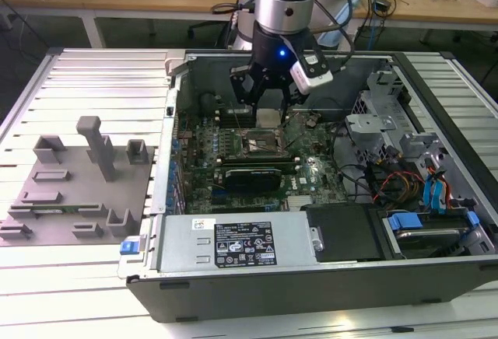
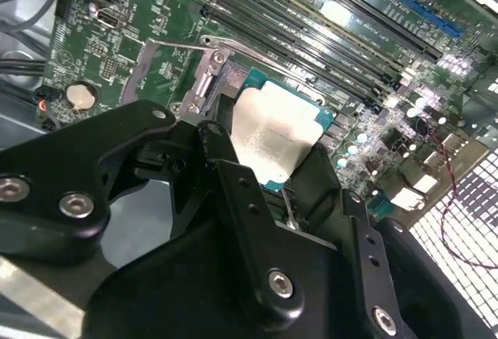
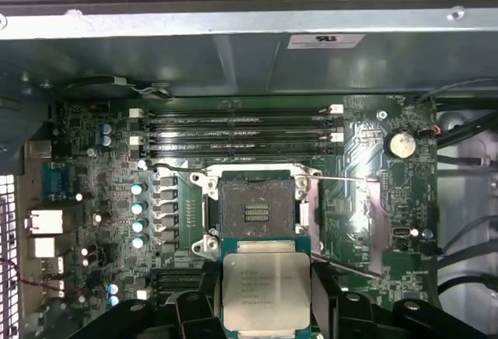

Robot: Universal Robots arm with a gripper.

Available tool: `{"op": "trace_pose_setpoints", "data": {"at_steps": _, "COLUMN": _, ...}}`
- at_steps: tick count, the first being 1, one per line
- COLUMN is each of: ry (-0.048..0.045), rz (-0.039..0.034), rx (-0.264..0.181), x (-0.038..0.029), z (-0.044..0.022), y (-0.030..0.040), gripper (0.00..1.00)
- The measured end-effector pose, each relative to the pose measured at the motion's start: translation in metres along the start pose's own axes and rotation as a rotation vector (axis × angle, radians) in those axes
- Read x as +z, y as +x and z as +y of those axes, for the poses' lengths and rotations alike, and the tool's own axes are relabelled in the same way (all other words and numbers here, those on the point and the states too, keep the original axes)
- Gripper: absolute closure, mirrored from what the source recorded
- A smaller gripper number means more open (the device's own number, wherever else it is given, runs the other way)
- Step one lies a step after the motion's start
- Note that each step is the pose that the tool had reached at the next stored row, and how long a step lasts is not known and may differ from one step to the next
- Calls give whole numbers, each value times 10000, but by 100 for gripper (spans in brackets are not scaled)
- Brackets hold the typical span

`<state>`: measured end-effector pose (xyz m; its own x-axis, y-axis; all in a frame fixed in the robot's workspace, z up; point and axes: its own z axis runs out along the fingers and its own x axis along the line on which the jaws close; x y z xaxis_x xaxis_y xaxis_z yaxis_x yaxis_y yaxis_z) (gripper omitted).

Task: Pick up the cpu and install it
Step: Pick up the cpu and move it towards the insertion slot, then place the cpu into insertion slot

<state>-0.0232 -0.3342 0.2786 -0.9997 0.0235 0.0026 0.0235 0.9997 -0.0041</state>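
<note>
You have the tool clamped on the cpu, held flat with its metal lid up. The chip is near-square, and its edges run parallel to the open socket.

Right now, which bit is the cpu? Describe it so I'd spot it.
Find the open computer case; over its green motherboard hangs the black gripper. It grips the cpu, near the empty socket: the only flat square with a silvery top among dark parts.
</note>
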Motion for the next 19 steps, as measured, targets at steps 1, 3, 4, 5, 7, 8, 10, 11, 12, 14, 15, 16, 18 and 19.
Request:
{"op": "trace_pose_setpoints", "data": {"at_steps": 1, "ry": -1, "rz": 0, "rx": 0, "x": 14, "z": 3, "y": 6, "gripper": 45}}
{"op": "trace_pose_setpoints", "data": {"at_steps": 3, "ry": -4, "rz": 0, "rx": 0, "x": 46, "z": 9, "y": 18, "gripper": 45}}
{"op": "trace_pose_setpoints", "data": {"at_steps": 4, "ry": -3, "rz": 1, "rx": 0, "x": 59, "z": 16, "y": 24, "gripper": 45}}
{"op": "trace_pose_setpoints", "data": {"at_steps": 5, "ry": -4, "rz": 0, "rx": 0, "x": 65, "z": 21, "y": 27, "gripper": 45}}
{"op": "trace_pose_setpoints", "data": {"at_steps": 7, "ry": -2, "rz": 1, "rx": -2, "x": 73, "z": 24, "y": 29, "gripper": 45}}
{"op": "trace_pose_setpoints", "data": {"at_steps": 8, "ry": -4, "rz": 0, "rx": 0, "x": 76, "z": 25, "y": 29, "gripper": 45}}
{"op": "trace_pose_setpoints", "data": {"at_steps": 10, "ry": -4, "rz": 0, "rx": 0, "x": 78, "z": 25, "y": 29, "gripper": 45}}
{"op": "trace_pose_setpoints", "data": {"at_steps": 11, "ry": -4, "rz": 0, "rx": 0, "x": 78, "z": 25, "y": 29, "gripper": 45}}
{"op": "trace_pose_setpoints", "data": {"at_steps": 12, "ry": -3, "rz": 0, "rx": 0, "x": 78, "z": 25, "y": 29, "gripper": 45}}
{"op": "trace_pose_setpoints", "data": {"at_steps": 14, "ry": -4, "rz": 0, "rx": 0, "x": 79, "z": 25, "y": 29, "gripper": 45}}
{"op": "trace_pose_setpoints", "data": {"at_steps": 15, "ry": -3, "rz": 1, "rx": 0, "x": 79, "z": 25, "y": 29, "gripper": 45}}
{"op": "trace_pose_setpoints", "data": {"at_steps": 16, "ry": -3, "rz": 0, "rx": 0, "x": 79, "z": 25, "y": 29, "gripper": 45}}
{"op": "trace_pose_setpoints", "data": {"at_steps": 18, "ry": -4, "rz": 0, "rx": 0, "x": 80, "z": 25, "y": 29, "gripper": 45}}
{"op": "trace_pose_setpoints", "data": {"at_steps": 19, "ry": -3, "rz": 0, "rx": -1, "x": 80, "z": 25, "y": 29, "gripper": 45}}
